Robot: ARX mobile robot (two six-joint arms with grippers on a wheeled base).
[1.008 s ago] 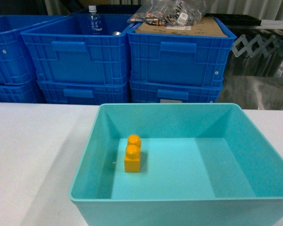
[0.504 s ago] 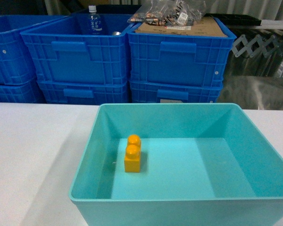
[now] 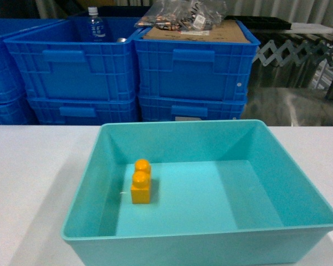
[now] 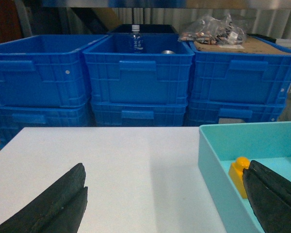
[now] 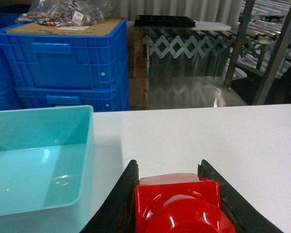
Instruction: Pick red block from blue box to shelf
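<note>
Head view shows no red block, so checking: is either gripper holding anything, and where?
Right gripper holds the red block, fingers against its two sides. Left gripper is open, empty.

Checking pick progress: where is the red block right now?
The red block sits clamped between the right gripper fingers at the bottom of the right wrist view, over the white table, right of the turquoise box.

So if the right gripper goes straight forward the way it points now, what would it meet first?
Probably nothing close. The right gripper, shut on the red block, points over bare white table, right of the blue box. Beyond the table edge stands a steel shelf, but depth is unclear.
</note>
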